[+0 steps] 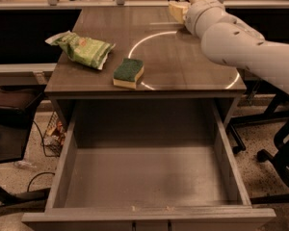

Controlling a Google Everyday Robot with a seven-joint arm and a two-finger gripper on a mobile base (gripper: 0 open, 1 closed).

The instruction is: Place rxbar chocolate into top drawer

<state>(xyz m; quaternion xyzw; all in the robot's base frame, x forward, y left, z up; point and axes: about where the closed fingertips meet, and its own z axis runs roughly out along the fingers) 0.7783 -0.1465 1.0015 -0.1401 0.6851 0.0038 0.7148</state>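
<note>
The drawer (144, 177) stands open under the table (192, 76), its front cut off. 1 arm (241, 47) reaches in from the right and hides most of the gripper (178, 9) at the far edge. Whether it is open or holding anything cannot be told. The bag (84, 49) and the sponge (128, 72) lie on the left. The rxbar cannot be made out.

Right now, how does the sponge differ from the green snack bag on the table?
The sponge is a neat block, green on top and yellow below; the green snack bag is crinkled and irregular. The green snack bag is larger and lies farther left and back; the sponge sits nearer the front edge. Both rest on the table, apart, away from the hand at the back right.
</note>
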